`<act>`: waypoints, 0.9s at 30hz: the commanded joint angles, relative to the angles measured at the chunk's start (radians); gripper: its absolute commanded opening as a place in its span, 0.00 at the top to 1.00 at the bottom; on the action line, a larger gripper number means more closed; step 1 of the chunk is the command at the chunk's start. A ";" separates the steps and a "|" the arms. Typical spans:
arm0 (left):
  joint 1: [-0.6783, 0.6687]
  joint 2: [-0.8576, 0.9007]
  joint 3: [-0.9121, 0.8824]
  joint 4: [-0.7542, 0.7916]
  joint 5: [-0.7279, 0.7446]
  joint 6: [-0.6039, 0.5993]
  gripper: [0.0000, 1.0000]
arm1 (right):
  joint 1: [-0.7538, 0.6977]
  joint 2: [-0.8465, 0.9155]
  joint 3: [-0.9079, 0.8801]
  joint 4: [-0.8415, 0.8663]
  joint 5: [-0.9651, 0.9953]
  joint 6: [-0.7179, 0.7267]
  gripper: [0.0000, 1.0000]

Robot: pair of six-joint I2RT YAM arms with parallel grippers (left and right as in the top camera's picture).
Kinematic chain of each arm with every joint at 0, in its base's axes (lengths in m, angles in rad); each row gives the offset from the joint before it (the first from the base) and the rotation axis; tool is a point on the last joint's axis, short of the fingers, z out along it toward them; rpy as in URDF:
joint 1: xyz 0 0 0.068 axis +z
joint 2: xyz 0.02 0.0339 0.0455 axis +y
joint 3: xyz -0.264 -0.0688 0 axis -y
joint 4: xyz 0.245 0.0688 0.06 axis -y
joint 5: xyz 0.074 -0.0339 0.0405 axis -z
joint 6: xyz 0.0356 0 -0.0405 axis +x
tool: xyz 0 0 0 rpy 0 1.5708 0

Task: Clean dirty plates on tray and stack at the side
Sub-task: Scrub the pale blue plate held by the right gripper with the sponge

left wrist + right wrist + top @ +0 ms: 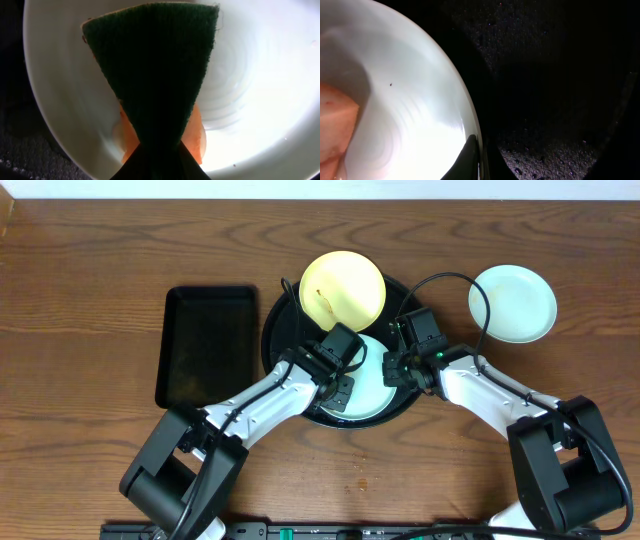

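Observation:
The round black tray (272,330) holds a pale yellow plate (343,288) at its far side and a mint-green plate (372,392) at its near side. My left gripper (345,386) is over the mint-green plate (250,100), shut on a sponge (155,75) with a dark green scouring face and an orange body, pinched into a fan. My right gripper (396,374) is shut on that plate's right rim (410,100), one finger inside the rim and one outside. A second mint-green plate (512,303) lies on the table right of the tray.
A smaller rectangular black tray (207,345) lies left of the round one. The wooden table (90,300) surrounds everything. The round tray's speckled black floor (560,100) lies right of the held rim. The sponge's orange corner (335,125) shows in the right wrist view.

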State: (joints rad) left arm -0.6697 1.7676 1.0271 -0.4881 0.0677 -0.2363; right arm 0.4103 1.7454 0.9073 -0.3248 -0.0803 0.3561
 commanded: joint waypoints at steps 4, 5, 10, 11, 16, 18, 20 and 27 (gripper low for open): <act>-0.004 0.026 -0.072 0.047 -0.019 -0.002 0.85 | -0.003 0.008 -0.011 -0.003 0.023 0.010 0.99; -0.004 0.026 -0.072 0.048 -0.025 -0.002 0.85 | -0.003 0.008 -0.011 -0.003 0.023 0.010 0.99; -0.004 0.026 -0.074 0.056 -0.059 -0.002 0.85 | -0.003 0.008 -0.011 -0.004 0.023 0.010 0.99; -0.004 0.026 -0.074 0.057 -0.063 -0.002 0.85 | -0.003 0.008 -0.011 -0.004 0.023 0.010 0.99; -0.004 0.026 -0.074 0.076 -0.118 -0.002 0.85 | -0.003 0.008 -0.011 -0.003 0.023 0.010 0.99; -0.004 0.026 -0.074 0.089 -0.118 -0.002 0.85 | -0.003 0.008 -0.011 -0.004 0.023 0.010 0.99; -0.004 0.026 -0.074 0.097 -0.118 -0.002 0.85 | -0.003 0.008 -0.011 -0.004 0.023 0.010 0.99; -0.004 0.026 -0.074 0.109 -0.122 -0.002 0.85 | -0.003 0.008 -0.011 -0.007 0.023 0.010 0.98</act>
State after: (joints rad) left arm -0.6807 1.7599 0.9821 -0.3855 -0.0029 -0.2363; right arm 0.4103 1.7454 0.9073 -0.3252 -0.0803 0.3561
